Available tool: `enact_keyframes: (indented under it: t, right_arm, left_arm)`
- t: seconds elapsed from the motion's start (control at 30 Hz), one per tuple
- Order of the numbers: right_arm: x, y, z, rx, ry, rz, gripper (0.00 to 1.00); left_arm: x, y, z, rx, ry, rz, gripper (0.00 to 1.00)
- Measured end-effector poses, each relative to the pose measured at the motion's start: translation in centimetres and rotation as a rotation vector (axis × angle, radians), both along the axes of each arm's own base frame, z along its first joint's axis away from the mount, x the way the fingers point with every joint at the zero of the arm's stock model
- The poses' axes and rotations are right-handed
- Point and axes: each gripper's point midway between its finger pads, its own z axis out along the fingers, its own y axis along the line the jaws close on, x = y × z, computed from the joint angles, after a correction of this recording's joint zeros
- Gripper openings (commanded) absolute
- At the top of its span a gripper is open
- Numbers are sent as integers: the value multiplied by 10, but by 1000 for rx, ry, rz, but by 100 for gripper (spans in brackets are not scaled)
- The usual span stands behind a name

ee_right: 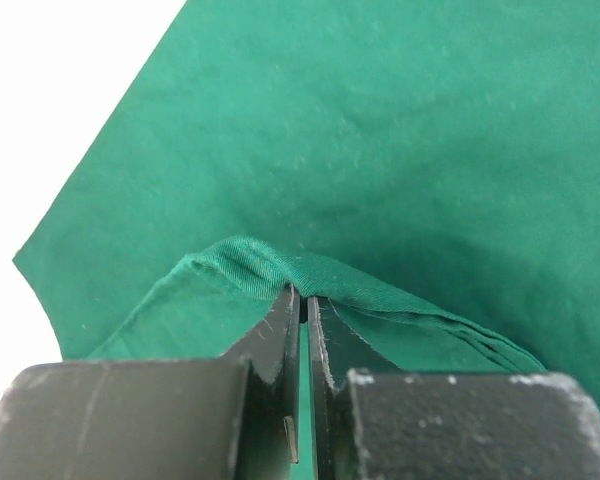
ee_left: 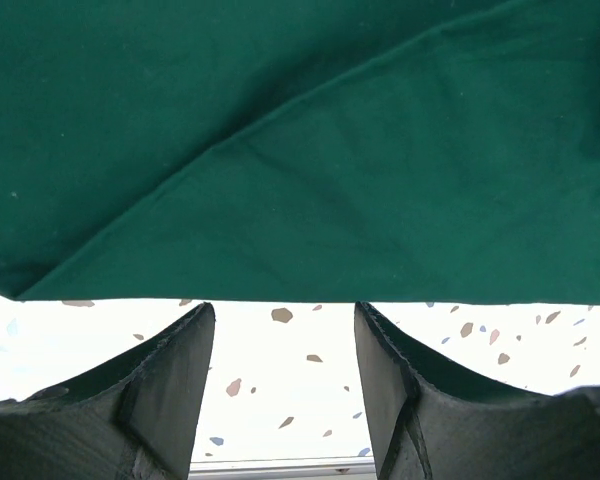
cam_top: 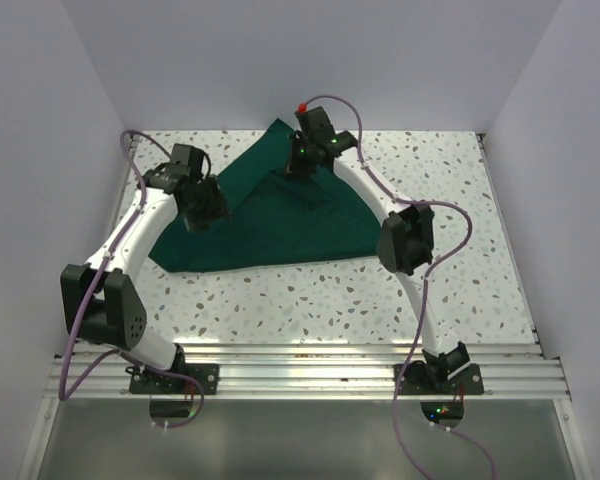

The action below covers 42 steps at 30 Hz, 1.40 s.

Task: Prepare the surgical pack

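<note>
While the right hand point(ee_right: 302, 297) pinches the green drape point(cam_top: 270, 220), left hand point(ee_left: 282, 325) open beside its edge

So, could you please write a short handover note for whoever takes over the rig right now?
Left hand: open and empty, fingertips just short of the edge of the plain dark green fabric drape.
Right hand: shut on a raised fold of the drape, near its far corner.
Drape: on the speckled white tabletop, one layer folded over another, edges uneven.
Done: first fold begun.
Left: finish folding it into a neat bundle.
</note>
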Motion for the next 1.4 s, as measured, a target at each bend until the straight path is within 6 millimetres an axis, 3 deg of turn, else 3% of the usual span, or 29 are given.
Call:
enact_keyframes:
  t: [0.17, 0.4, 0.67, 0.77, 0.83, 0.87, 1.03, 1.07, 1.13, 1.27, 1.33, 1.4]
  right_arm:
    - [15, 10, -6, 39, -28, 12, 0]
    - [20, 8, -41, 28, 17, 3, 0]
    - [21, 7, -46, 39, 34, 3, 2]
    - [21, 8, -48, 41, 37, -1, 15]
    - [22, 8, -51, 43, 40, -2, 38]
    - [22, 8, -52, 44, 41, -4, 38]
    - [21, 1, -61, 31, 76, -22, 61]
    - [20, -4, -62, 27, 89, -30, 65]
    - [16, -17, -64, 12, 119, -50, 65]
    - [-4, -75, -58, -40, 216, -120, 57]
    - [-16, -115, -45, -59, 251, -166, 47]
    - [-28, -155, -27, -67, 251, -207, 26]
  left_arm:
    - [2, 0, -2, 0, 5, 0, 62]
    - [7, 2, -2, -3, 1, 8, 62]
    - [9, 2, -7, -5, 15, 10, 62]
    - [11, 1, -10, -6, 22, 8, 62]
    - [11, 1, -10, -6, 23, 8, 63]
    - [11, 1, -10, -6, 23, 8, 63]
    - [12, 8, -11, 17, 22, 16, 61]
    - [12, 12, -12, 22, 25, 23, 59]
    - [14, 22, -16, 33, 34, 47, 57]
    - [11, 45, -29, 57, 70, 91, 52]
    - [6, 53, -39, 63, 101, 107, 45]
    - [1, 59, -53, 67, 139, 117, 40]
